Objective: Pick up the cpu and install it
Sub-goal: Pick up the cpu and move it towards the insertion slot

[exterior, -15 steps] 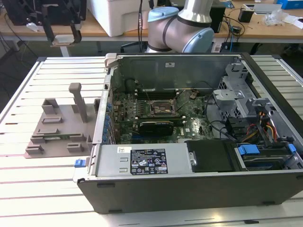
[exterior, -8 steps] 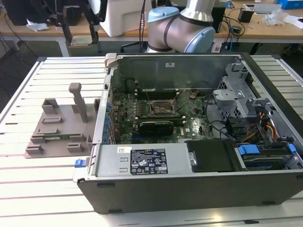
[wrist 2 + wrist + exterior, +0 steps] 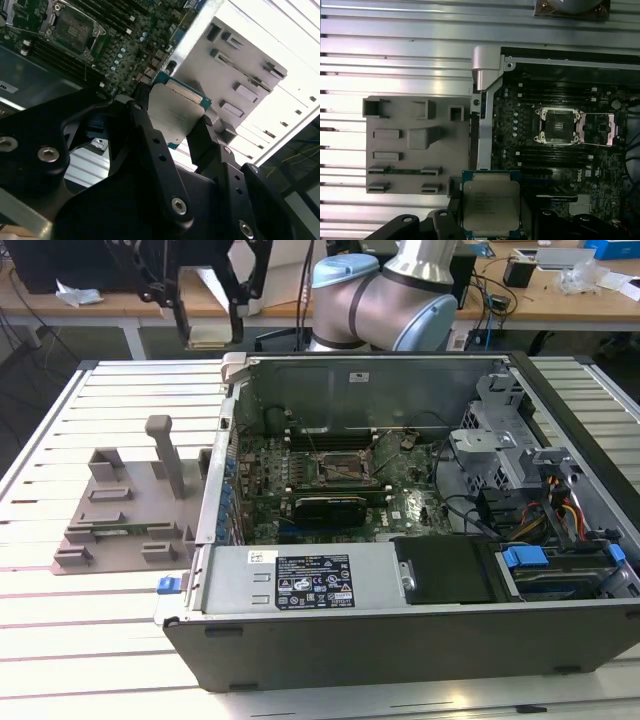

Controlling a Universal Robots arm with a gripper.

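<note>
Between the fingers of the black two-fingered gripper (image 3: 175,122): the flat square silvery-topped cpu (image 3: 491,202), clamped by opposite edges. It hangs over the open grey computer case's side wall (image 3: 485,100), beside the grey plastic fixture block (image 3: 415,145). The silver-framed motherboard socket (image 3: 559,126) lies well apart. Judgement: carry level, firm edge grip only, chip squared to the socket frame.
</note>
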